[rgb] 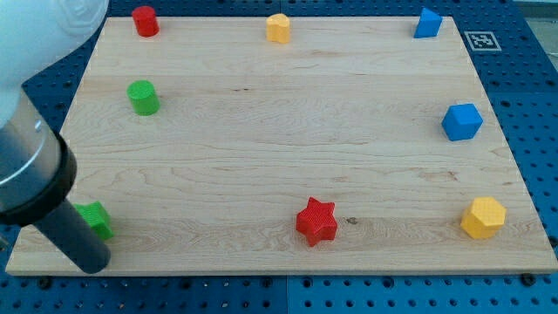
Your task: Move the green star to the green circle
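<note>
The green star (96,218) lies near the board's bottom left corner, with its left part hidden behind my rod. The green circle, a short cylinder (143,97), stands at the view's upper left, well above the star. My dark rod comes in from the left edge. Its tip (92,262) rests at the board's bottom left edge, just below the green star and close to it or touching it; I cannot tell which.
A red cylinder (145,20), a yellow block (277,28) and a blue block (427,23) stand along the top edge. A blue cube (461,121) and a yellow hexagon (482,217) are at the right. A red star (316,221) sits at the bottom middle of the wooden board (288,131).
</note>
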Controlling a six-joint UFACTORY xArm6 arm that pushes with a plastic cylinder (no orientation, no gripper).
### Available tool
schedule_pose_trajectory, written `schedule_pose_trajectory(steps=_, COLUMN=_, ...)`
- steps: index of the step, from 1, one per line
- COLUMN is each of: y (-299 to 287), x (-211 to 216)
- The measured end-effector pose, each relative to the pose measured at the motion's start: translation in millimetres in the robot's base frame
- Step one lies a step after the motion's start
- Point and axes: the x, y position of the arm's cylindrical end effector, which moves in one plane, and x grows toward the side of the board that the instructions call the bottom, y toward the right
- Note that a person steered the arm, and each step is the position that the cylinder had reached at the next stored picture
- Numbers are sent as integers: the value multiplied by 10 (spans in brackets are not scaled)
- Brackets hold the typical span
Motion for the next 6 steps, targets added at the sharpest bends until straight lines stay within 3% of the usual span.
schedule_pose_trajectory(steps=1, y=-414, x=-22)
schedule_pose_trajectory(steps=3, y=-520, x=-82)
schedule_pose_trajectory(steps=6, y=118, x=-280)
